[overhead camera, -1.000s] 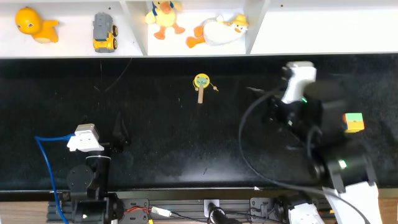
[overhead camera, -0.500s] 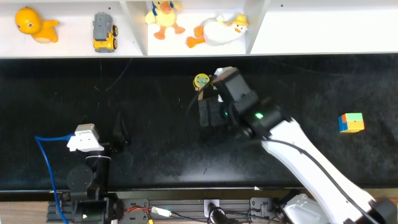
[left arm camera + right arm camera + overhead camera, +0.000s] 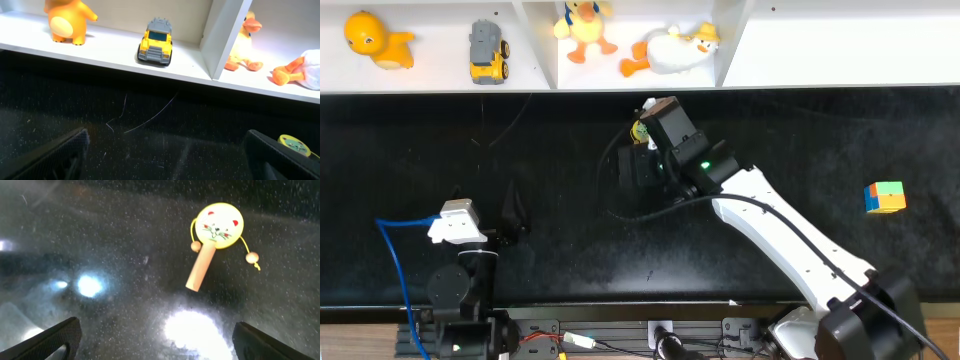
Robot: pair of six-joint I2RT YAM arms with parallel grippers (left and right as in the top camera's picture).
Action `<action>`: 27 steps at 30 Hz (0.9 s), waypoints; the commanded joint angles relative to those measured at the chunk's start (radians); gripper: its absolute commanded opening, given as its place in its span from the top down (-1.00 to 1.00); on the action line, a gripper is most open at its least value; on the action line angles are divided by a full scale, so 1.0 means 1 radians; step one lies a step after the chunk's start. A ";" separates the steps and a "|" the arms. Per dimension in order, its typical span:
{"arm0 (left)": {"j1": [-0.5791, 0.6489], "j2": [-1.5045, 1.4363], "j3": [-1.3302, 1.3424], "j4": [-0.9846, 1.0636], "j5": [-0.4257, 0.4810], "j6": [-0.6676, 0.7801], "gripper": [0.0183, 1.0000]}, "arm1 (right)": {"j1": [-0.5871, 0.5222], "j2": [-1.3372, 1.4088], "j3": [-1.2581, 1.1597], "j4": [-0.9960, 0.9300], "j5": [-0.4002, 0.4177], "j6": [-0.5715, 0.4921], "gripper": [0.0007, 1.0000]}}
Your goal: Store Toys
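Right gripper [image 3: 159,347], swung across from the table's right side, hangs open-jawed above the rattle drum [image 3: 216,227] lying on the black mat [image 3: 100,235], a light, rigid toy probably best pinched across its handle [image 3: 201,270].

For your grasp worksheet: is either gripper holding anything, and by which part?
Nothing is held. The right gripper and the left gripper are both open, and the rattle lies untouched.

no legible text, no numbers or labels, painted cat face on rattle drum [image 3: 218,227]
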 commanded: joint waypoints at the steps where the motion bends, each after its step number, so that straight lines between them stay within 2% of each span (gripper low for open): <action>1: -0.008 -0.011 -0.004 -0.002 -0.011 -0.003 -1.00 | 0.006 0.114 0.105 -0.048 0.031 0.018 -1.00; 5: -0.008 -0.011 -0.004 -0.002 -0.011 -0.003 -1.00 | 0.019 0.279 0.294 -0.223 0.132 0.029 -1.00; 8: -0.008 -0.011 -0.004 -0.002 -0.011 -0.003 -1.00 | 0.026 0.362 0.390 -0.296 0.178 0.053 -1.00; 22: -0.008 -0.011 -0.004 -0.002 -0.011 -0.003 -1.00 | 0.014 0.550 0.489 -0.308 0.183 0.123 -1.00; 27: -0.008 -0.011 -0.004 -0.002 -0.011 -0.003 -1.00 | 0.010 0.586 0.489 -0.307 0.165 0.130 -0.92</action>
